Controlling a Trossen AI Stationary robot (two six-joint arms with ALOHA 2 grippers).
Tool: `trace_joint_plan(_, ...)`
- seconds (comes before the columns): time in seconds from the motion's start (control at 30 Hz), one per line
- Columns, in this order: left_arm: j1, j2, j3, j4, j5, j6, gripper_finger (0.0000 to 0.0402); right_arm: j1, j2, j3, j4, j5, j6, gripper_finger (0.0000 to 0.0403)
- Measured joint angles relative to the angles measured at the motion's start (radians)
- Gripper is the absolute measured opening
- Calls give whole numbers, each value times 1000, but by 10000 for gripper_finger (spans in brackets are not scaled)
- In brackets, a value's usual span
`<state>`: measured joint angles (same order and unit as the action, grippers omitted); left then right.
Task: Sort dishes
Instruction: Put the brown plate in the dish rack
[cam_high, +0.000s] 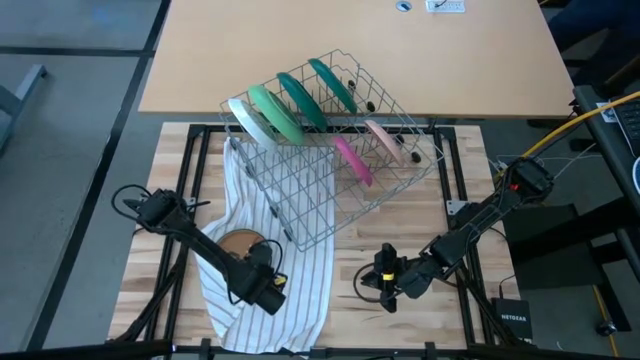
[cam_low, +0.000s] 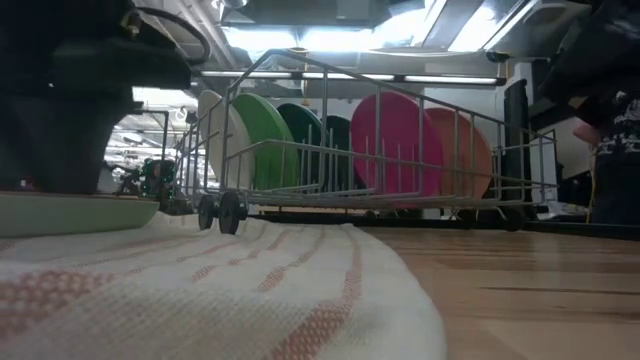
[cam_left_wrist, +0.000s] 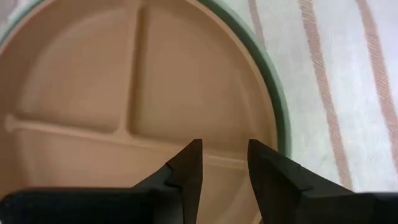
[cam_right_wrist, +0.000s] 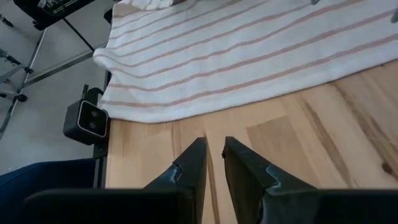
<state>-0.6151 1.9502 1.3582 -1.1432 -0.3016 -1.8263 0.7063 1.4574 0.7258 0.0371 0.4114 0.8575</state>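
A round divided plate (cam_high: 238, 243), brown-orange inside with a pale green rim (cam_left_wrist: 273, 93), lies flat on the white striped cloth (cam_high: 290, 270) at the near left. My left gripper (cam_high: 262, 255) points steeply down over the plate's inside (cam_left_wrist: 124, 81), near its rim, fingers open and nothing between them. The low view shows the same plate (cam_low: 70, 212) under the dark arm. Several dishes stand on edge in the wire rack (cam_high: 330, 170): light green (cam_high: 272, 112), dark green (cam_high: 300, 100), magenta (cam_high: 352, 160), peach-pink (cam_high: 385, 140). My right gripper (cam_high: 372, 285) hangs narrowly open over bare wood at the near right. My left gripper comes at the divided plate from above, slanting, with its fingertips (cam_left_wrist: 193, 155) over the inside floor beside a dividing ridge (cam_left_wrist: 93, 134). Whether the tips touch the plate I cannot tell. The plate lies flat on the cloth.
The rack stands on small wheels (cam_low: 222, 212) across the table's middle, one corner on the cloth. A tan tabletop (cam_high: 350, 50) lies beyond it. Bare wood (cam_right_wrist: 292, 143) spreads at the near right. A small camera (cam_right_wrist: 87, 121) sits at the near edge.
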Motion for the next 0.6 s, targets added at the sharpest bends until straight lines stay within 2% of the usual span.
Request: trace_joint_plan(0.6, -22, -29, 0, 16, 94, 19, 117, 0, 0, 0, 0, 43, 1, 62)
